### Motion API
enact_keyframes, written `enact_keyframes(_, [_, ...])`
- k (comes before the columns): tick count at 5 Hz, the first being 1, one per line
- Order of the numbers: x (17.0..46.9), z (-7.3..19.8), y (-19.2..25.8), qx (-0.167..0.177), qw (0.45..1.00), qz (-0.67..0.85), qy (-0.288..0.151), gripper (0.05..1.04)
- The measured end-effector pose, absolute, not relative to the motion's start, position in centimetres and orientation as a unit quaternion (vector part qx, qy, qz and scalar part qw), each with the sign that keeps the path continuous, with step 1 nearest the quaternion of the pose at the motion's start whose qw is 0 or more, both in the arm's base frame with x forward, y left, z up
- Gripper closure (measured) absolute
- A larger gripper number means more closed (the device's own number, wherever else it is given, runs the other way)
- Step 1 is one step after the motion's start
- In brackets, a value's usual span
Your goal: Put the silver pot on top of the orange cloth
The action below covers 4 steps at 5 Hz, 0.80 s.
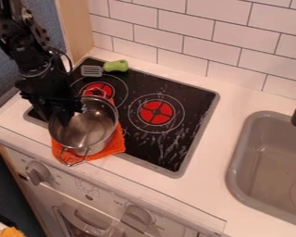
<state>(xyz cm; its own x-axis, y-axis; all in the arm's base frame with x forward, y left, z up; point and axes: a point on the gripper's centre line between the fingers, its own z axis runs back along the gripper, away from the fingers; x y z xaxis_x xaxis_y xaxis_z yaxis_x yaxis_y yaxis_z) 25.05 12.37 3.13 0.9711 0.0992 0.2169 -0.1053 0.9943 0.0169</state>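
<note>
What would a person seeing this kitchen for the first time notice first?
Probably the shiny silver metal pot over the bright orange cloth, at the picture's left, with the black two-finger gripper at its rim. Next, the round red burner marking right of the pot, and the green-handled spatula near the black stovetop's back edge.

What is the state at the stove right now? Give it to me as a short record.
pot: silver, upright, over the orange cloth; can't tell whether its weight is on it
pot handles: one toward the front, one toward the back
cloth: shows at the pot's front and right, at the stove's front-left
gripper: at the pot's left side
spatula: green-handled, back-left on the stove
sink: grey, right of the stove
</note>
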Motion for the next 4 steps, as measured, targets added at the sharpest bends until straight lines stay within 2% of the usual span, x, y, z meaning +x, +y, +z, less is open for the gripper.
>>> enact_keyframes(1, [25.1, 3.2, 12.3, 0.013, 0.993, 0.049, -0.106, 0.184])
enact_keyframes(2, [25.1, 3.9, 12.1, 0.016, 0.993, 0.048, -0.108, 0.076])
enact_keyframes(4, [26.3, 7.3, 12.4, 0.021, 0.991, 0.033, -0.131, 0.083])
